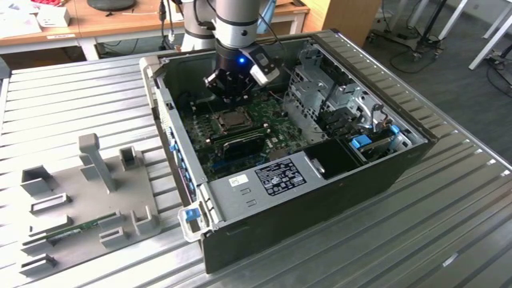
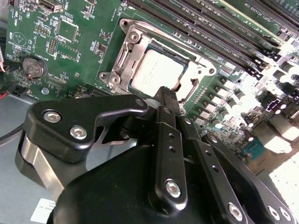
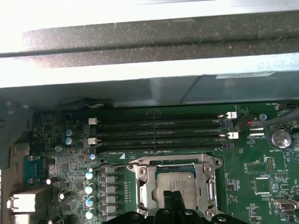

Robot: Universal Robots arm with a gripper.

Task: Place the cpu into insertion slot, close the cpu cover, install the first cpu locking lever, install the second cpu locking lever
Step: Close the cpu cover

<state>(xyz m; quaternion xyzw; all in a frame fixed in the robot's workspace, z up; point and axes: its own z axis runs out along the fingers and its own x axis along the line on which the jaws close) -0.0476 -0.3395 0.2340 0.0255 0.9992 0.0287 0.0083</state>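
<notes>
Silver-grey metal marks the cpu (image 2: pixel 156 70), which we see seated flat in the insertion slot (image 3: pixel 175 168) on the green circuit board (image 2: pixel 28 42). The cpu cover (image 2: pixel 128 51) lies down over the socket, its square window framing the chip on all sides. We cannot tell whether any locking lever is latched. The gripper (image 2: pixel 166 93) hangs just above the near edge of the chip. Its two black fingers are drawn together at the tips, with nothing between them. In the first wrist view, long black memory slots (image 3: pixel 159 130) run in parallel rows just beyond the socket. In the exterior view, the arm reaches down into the open computer case (image 1: pixel 320 204), which lies on a ribbed metal table (image 1: pixel 80 90). A grey fixture tray (image 1: pixel 80 186) sits at the exterior view's left.
</notes>
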